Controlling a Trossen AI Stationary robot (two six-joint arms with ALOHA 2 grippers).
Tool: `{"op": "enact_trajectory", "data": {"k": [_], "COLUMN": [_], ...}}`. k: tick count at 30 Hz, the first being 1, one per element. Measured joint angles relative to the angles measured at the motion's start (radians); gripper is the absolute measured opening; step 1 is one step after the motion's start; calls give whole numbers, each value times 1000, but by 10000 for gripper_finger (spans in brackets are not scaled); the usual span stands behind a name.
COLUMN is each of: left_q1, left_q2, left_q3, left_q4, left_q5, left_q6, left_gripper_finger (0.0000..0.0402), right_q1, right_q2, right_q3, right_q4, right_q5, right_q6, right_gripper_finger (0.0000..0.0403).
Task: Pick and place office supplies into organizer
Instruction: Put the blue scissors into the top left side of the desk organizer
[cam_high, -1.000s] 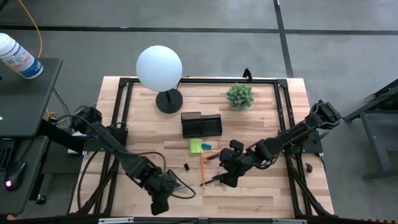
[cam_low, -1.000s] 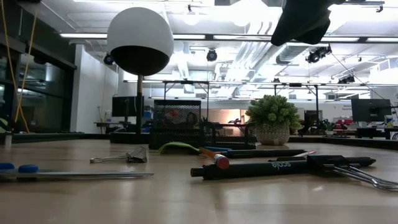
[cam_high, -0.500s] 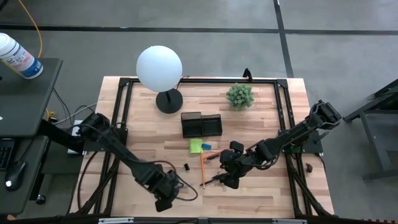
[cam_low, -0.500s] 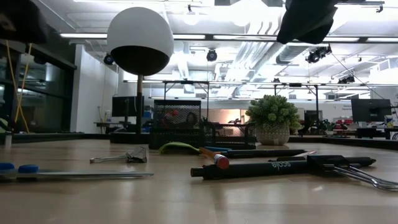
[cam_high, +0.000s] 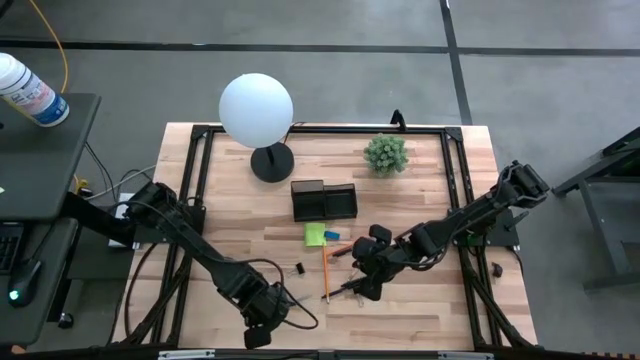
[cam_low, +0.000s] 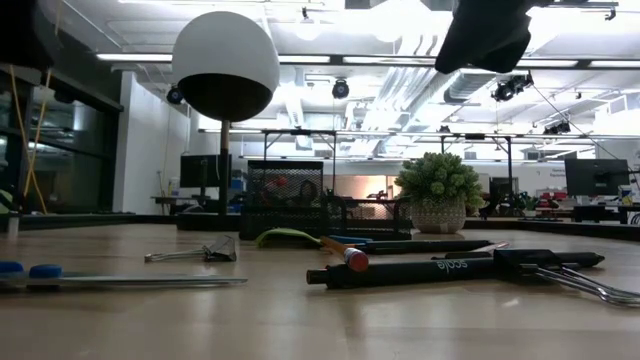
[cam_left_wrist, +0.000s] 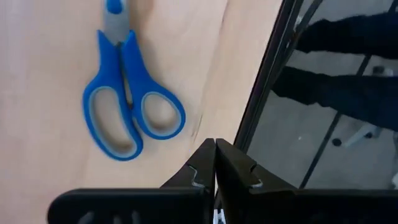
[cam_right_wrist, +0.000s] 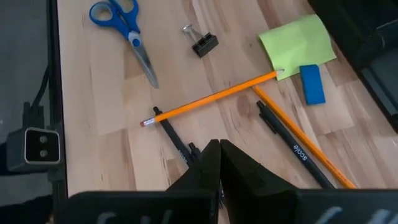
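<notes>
The dark organizer (cam_high: 325, 200) stands mid-table. Near it lie a lime-green sticky pad (cam_high: 316, 234), a small blue block (cam_right_wrist: 313, 83), two orange pencils (cam_right_wrist: 214, 98), dark pens (cam_right_wrist: 286, 140) and a black clip (cam_right_wrist: 202, 42). Blue-handled scissors (cam_left_wrist: 127, 115) lie flat near the table's near edge. My left gripper (cam_left_wrist: 214, 165) is shut and empty, just nearer than the scissors' handles, at the near edge (cam_high: 258, 330). My right gripper (cam_right_wrist: 217, 155) is shut and empty, held above the pens and pencils (cam_high: 365, 285).
A white globe lamp (cam_high: 256, 110) on a round black base (cam_high: 272, 162) stands at the far left. A small potted plant (cam_high: 385, 153) stands at the far right. Black frame rails (cam_high: 195, 200) run along the table's sides.
My left arm has shifted a little by the table's near edge, and its dark form has come into the top left corner of the low view. The supplies lie as before.
</notes>
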Motion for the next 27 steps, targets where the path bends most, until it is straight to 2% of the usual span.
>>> {"op": "enact_trajectory", "data": {"k": [3, 9, 13, 19, 23, 27], "left_q1": [1, -15, -16, -15, -15, -15], "left_q2": [21, 44, 48, 50, 50, 50], "left_q3": [-1, 0, 0, -34, -72, -87], "left_q4": [-9, -28, -40, -60, -29, 15], "left_q5": [1, -117, -138, -166, -142, -128], "left_q6": [17, -23, -29, -51, -77, -83], "left_gripper_finger": [1, 1, 17, 107, 172, 212], "right_q1": [-7, -7, -7, -7, -7, -7], "right_q2": [0, 0, 0, 0, 0, 0], "right_q3": [0, 0, 0, 0, 0, 0], "right_q4": [7, 37, 40, 41, 42, 42], "right_q5": [0, -4, -6, -6, -7, -7], "right_q6": [26, 28, 29, 29, 29, 27], "right_gripper_finger": [0, 0, 0, 0, 0, 0]}}
